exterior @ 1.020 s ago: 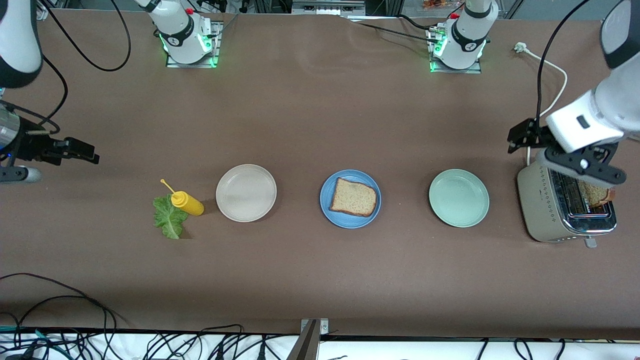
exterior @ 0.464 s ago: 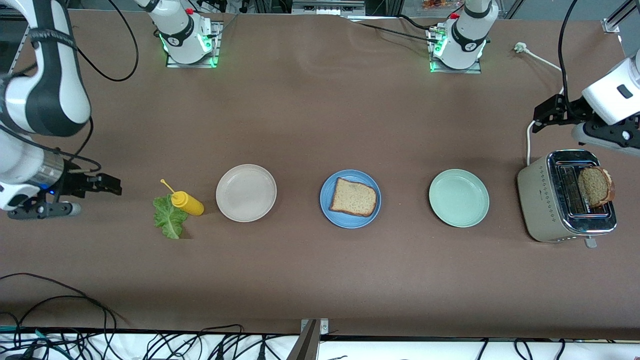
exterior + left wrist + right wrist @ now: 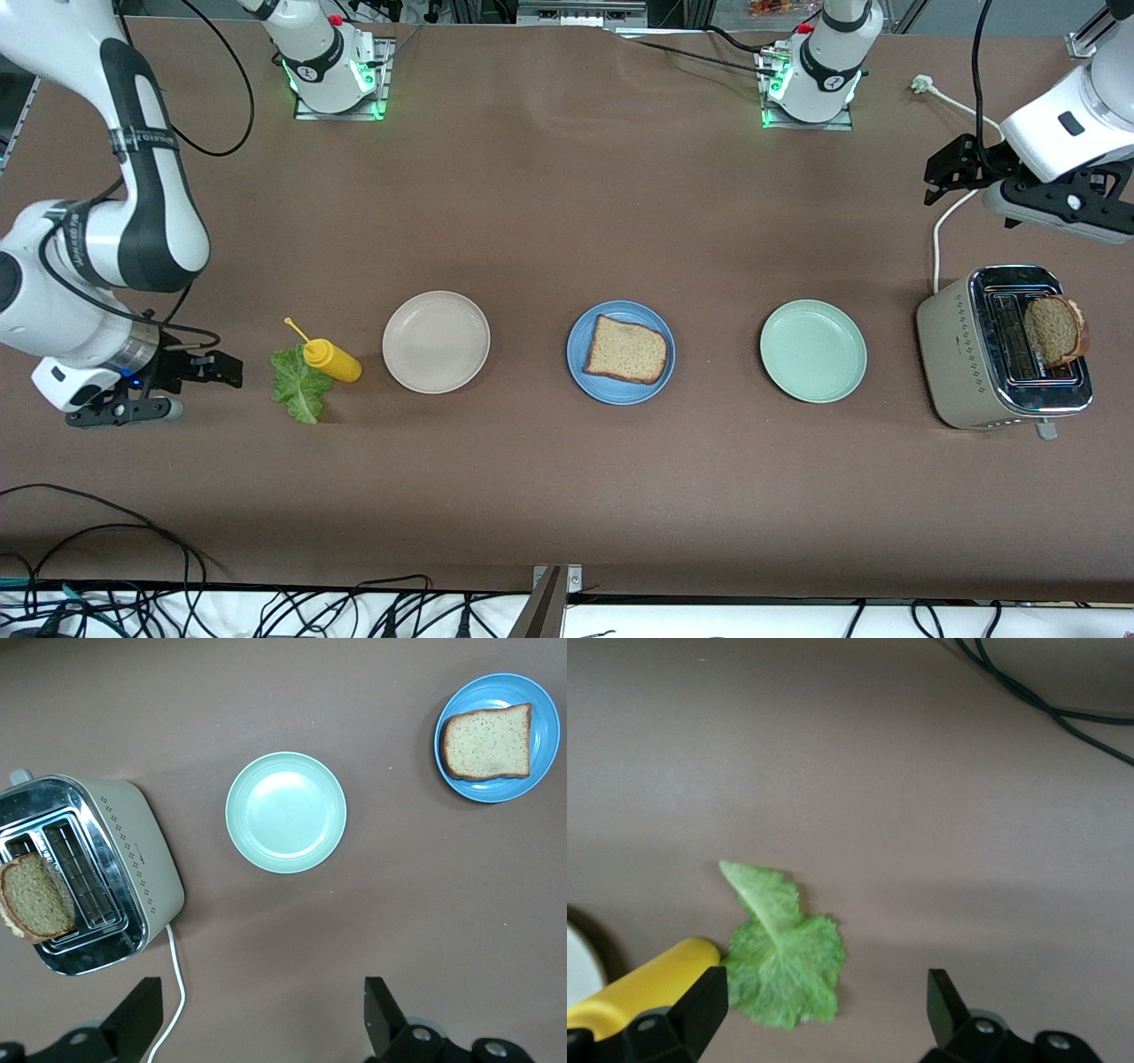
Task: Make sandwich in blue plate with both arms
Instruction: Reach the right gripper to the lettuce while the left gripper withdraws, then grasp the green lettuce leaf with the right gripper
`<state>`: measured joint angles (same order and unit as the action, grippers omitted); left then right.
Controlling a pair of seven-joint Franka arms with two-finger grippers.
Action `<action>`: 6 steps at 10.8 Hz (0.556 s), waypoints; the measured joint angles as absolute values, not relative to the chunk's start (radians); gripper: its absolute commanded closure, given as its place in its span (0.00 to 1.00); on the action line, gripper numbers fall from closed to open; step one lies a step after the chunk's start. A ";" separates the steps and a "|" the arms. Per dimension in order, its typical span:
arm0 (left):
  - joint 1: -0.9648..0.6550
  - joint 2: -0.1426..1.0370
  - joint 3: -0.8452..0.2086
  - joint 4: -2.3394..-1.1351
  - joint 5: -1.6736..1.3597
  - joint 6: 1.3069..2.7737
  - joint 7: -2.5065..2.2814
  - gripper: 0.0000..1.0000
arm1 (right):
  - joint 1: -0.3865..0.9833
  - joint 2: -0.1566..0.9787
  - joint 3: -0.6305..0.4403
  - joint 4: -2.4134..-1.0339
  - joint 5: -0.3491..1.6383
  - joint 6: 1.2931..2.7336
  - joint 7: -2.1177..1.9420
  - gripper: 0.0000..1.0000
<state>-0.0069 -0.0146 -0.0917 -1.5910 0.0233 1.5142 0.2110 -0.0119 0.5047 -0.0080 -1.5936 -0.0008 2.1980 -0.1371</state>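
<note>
One brown bread slice (image 3: 627,349) lies on the blue plate (image 3: 585,377) in the middle of the table; both also show in the left wrist view, slice (image 3: 488,742) and plate (image 3: 542,704). A second slice (image 3: 1053,330) stands in the toaster (image 3: 966,359), seen too in the left wrist view (image 3: 35,900). A green lettuce leaf (image 3: 299,386) lies beside the yellow squeeze bottle (image 3: 332,360); the right wrist view shows the leaf (image 3: 782,955). My right gripper (image 3: 226,369) is open and empty beside the leaf. My left gripper (image 3: 946,168) is open and empty over the table near the toaster's cord.
A cream-white plate (image 3: 436,341) sits between the bottle and the blue plate. A mint-green plate (image 3: 813,350) sits between the blue plate and the toaster. The toaster's white cord (image 3: 973,120) runs toward the left arm's base. Black cables (image 3: 97,523) lie at the table's near edge.
My right gripper has swung down and in toward the lettuce leaf. My left gripper has lifted off the toaster and moved away toward the arms' bases, leaving the slice standing in the slot.
</note>
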 measured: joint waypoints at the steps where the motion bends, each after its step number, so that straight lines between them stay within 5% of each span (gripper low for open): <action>1: -0.014 -0.031 -0.082 -1.604 0.023 1.514 0.210 0.00 | -0.012 0.527 -0.008 -1.594 -0.002 2.227 -0.141 0.00; 6: -0.033 -0.049 -0.037 -1.626 0.023 1.514 0.210 0.00 | -0.004 0.642 -0.003 -1.594 -0.002 2.345 -0.157 0.00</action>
<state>-0.0328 -0.0488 -0.0367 -1.6264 0.0229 1.5142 0.2104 -0.0040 0.6421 -0.0034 -1.5936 -0.0021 2.3446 -0.1571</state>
